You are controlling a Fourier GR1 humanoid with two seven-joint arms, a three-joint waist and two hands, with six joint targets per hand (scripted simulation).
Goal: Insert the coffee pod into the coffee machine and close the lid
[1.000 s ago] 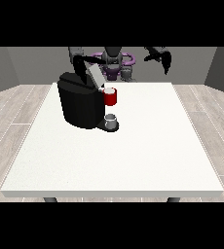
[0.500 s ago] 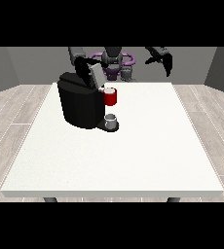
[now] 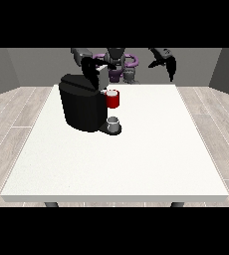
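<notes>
You have a large white table [image 3: 136, 159] on a pale plank floor, and the only bulky thing on it is the black coffee machine [image 3: 82, 107], a rounded, matte block toward the view's left. A red cylindrical part [image 3: 113, 99] juts from its front, directly above a small grey cup [image 3: 114, 123] on the machine's base. The coffee pod itself can't be made out.

The hand at the view's left [image 3: 91, 74] is over the machine's top rear; whether its fingers are spread or curled can't be told against the dark body. The hand at the view's right [image 3: 169, 63] hangs in the air well apart from everything, fingers pointing down and relaxed, holding nothing.

Compared with half a second ago, the machine, red part and cup sit where they were.
</notes>
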